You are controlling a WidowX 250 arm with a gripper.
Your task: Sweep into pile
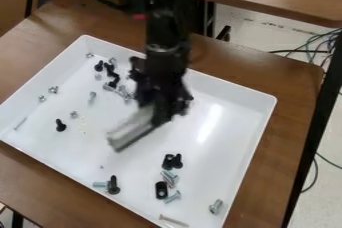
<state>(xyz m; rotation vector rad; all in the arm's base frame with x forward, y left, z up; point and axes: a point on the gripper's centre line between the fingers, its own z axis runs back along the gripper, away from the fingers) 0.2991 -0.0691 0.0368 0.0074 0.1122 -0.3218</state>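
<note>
- The end effector hung over the middle of the white tray, closed on a pale bar, which slanted down toward the near left of the view. The bar seemed to serve as the sweeper: held by one end, it left a long edge free to push small parts. Whether that edge touched the tray floor, I could not tell.
- The tray stood on the brown tabletop, its raised walls likely meant to keep the hardware from rolling off.
- The hardware to be swept lay in loose groups, as if scattered. Near the far left corner, black screws and silver screws lay close together, the nearest thing to a pile.
- A lone black screw, small nuts and a thin pin lay toward the left wall.
- On the near side, two upright-looking black pieces, a black slotted piece and silver bolts made a second cluster, with a stray bolt and a long pin beyond it.
- The sweep was unfinished; the next stroke probably needed the bar low and broadside, since round shanks could roll around its ends.
</note>
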